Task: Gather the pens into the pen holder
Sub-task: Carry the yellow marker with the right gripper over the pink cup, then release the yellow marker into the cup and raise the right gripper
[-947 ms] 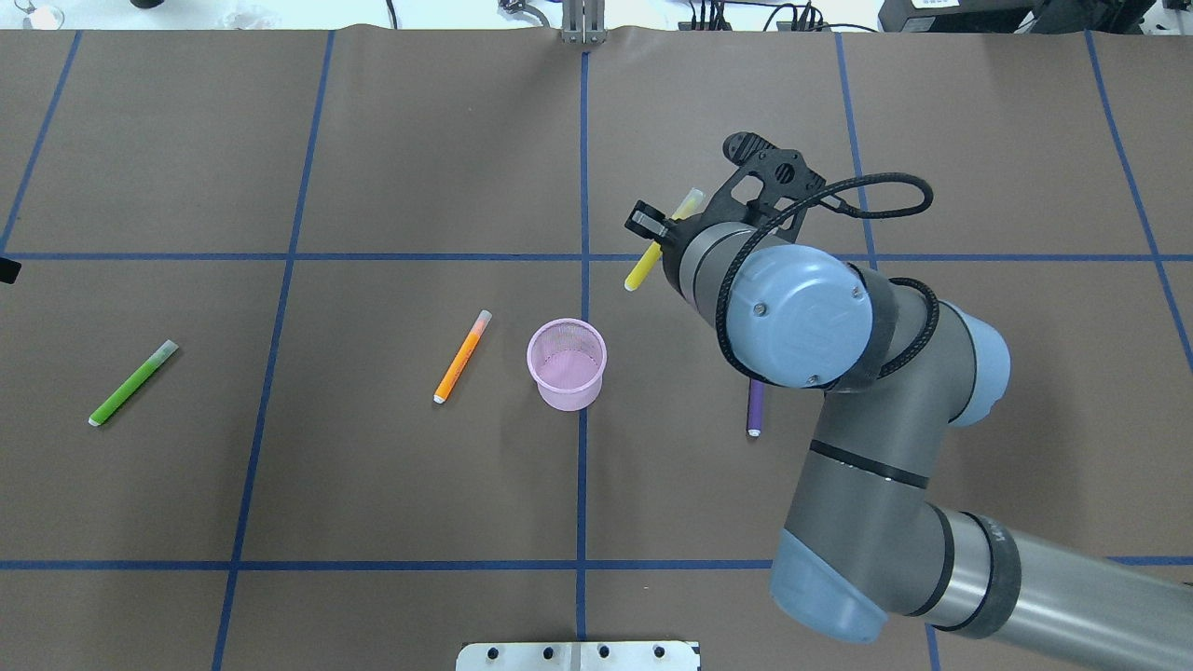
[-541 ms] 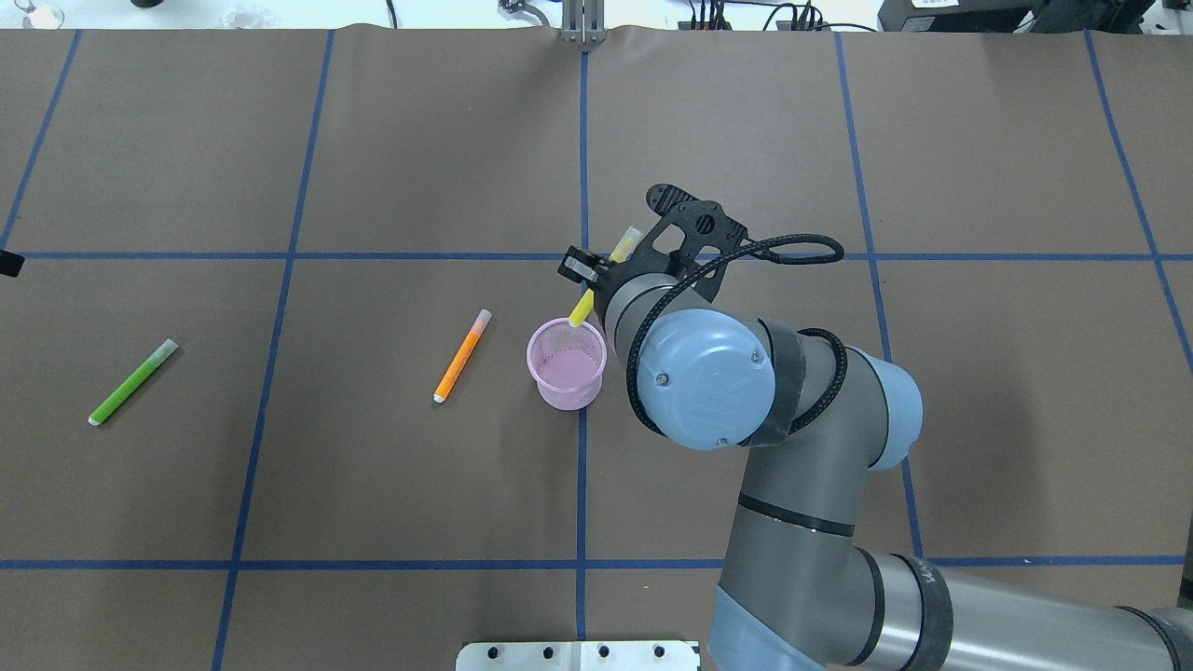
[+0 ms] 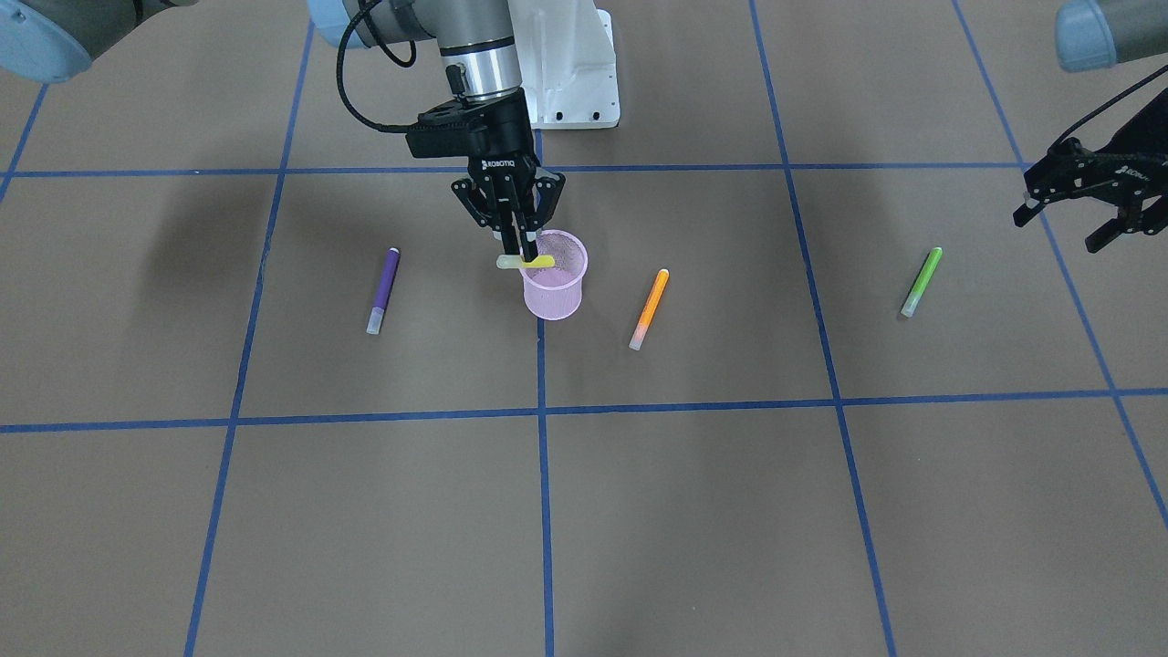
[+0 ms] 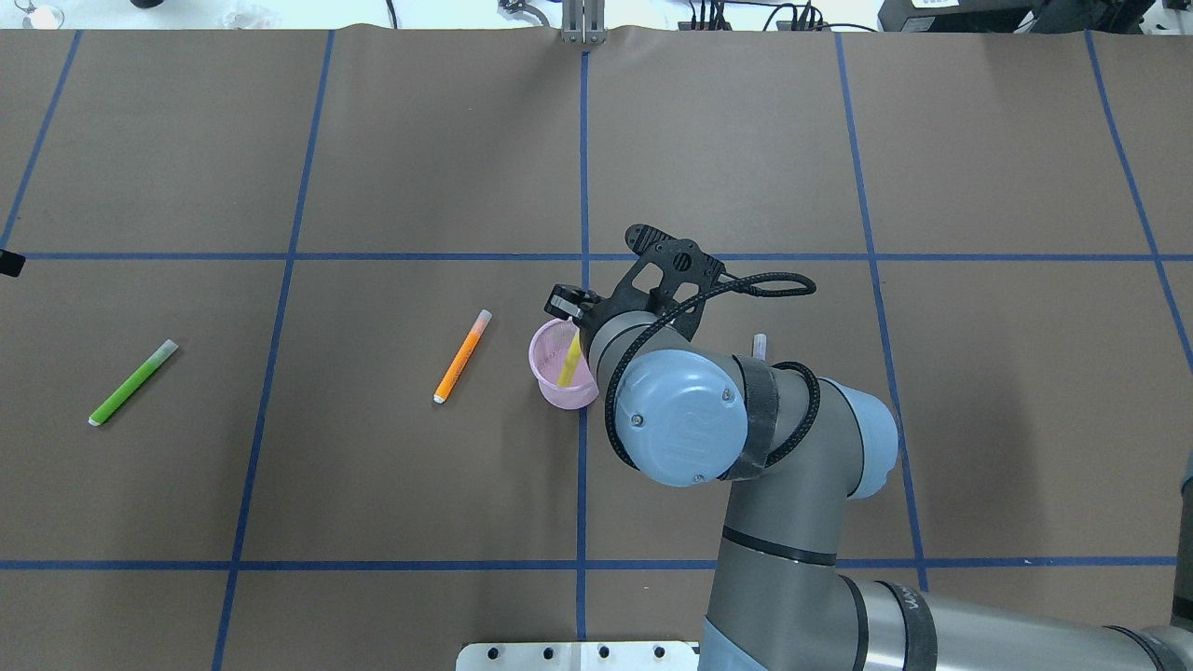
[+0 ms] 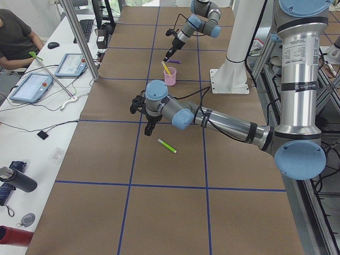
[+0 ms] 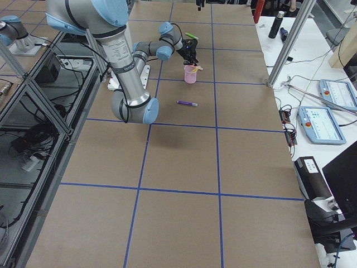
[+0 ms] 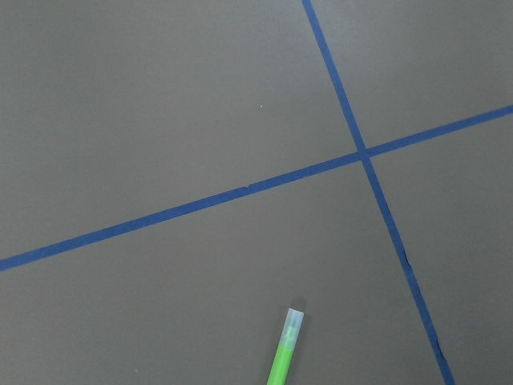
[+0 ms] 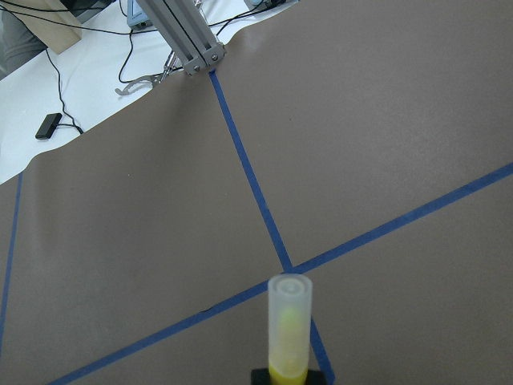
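Observation:
The pink mesh pen holder (image 3: 557,283) (image 4: 559,384) stands upright near the table's middle. My right gripper (image 3: 522,255) is shut on the yellow pen (image 3: 538,262) (image 4: 569,362) right over the holder's rim. The pen is tilted, with its lower end inside the cup; its pale cap shows in the right wrist view (image 8: 288,321). The orange pen (image 3: 649,308) (image 4: 462,357), the purple pen (image 3: 383,290) and the green pen (image 3: 921,281) (image 4: 133,382) (image 7: 287,349) lie flat on the table. My left gripper (image 3: 1058,230) is open and empty, above the table beyond the green pen.
Brown paper with blue tape grid lines covers the table (image 4: 419,168). My right arm's elbow (image 4: 680,419) hides most of the purple pen in the overhead view; only its cap (image 4: 759,345) shows. The robot's white base (image 3: 570,82) stands behind the holder.
My right arm has carried the yellow pen left and toward the robot, from right of the centre line to over the holder. The pen's lower end is now inside the cup.

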Controlling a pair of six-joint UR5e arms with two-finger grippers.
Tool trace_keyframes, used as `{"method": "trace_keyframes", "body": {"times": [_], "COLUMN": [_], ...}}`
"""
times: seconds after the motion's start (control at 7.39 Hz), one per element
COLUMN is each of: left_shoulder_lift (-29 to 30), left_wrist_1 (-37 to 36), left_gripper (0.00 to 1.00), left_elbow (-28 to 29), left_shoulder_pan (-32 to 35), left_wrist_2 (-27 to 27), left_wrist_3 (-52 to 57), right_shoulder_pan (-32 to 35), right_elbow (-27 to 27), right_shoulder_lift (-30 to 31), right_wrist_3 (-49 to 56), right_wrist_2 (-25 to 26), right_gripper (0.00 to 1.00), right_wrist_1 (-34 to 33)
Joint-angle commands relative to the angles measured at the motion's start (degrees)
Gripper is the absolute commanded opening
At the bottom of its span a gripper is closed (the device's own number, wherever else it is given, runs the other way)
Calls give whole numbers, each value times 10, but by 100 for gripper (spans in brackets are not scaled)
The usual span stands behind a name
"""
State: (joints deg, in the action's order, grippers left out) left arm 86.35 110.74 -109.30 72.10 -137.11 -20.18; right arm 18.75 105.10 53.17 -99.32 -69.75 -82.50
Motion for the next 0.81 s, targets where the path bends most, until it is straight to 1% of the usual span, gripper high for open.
{"method": "trace_keyframes", "body": {"times": [0.0, 0.14, 0.27, 0.41, 0.54, 0.68], "left_shoulder_lift": [7, 30, 54, 88, 122, 137], "left_wrist_1": [0, -1, -1, -6, -8, -17], "left_gripper": [100, 100, 100, 99, 99, 99], "left_elbow": [0, 1, 0, 3, 7, 7], "left_shoulder_pan": [-7, -25, -57, -106, -165, -191], "left_wrist_2": [0, 8, 51, 84, 113, 140], "left_wrist_3": [-20, -58, -94, -141, -183, -200], "right_shoulder_pan": [-8, -2, 14, 52, 97, 132], "right_elbow": [-5, 4, 10, 21, 43, 55], "right_shoulder_lift": [2, 1, 20, 48, 84, 111], "right_wrist_3": [2, 11, 27, 53, 106, 146], "right_wrist_2": [1, -5, -33, -94, -174, -232], "right_gripper": [50, 49, 49, 49, 49, 49], "right_wrist_1": [1, 3, 4, 4, 4, 4]}}
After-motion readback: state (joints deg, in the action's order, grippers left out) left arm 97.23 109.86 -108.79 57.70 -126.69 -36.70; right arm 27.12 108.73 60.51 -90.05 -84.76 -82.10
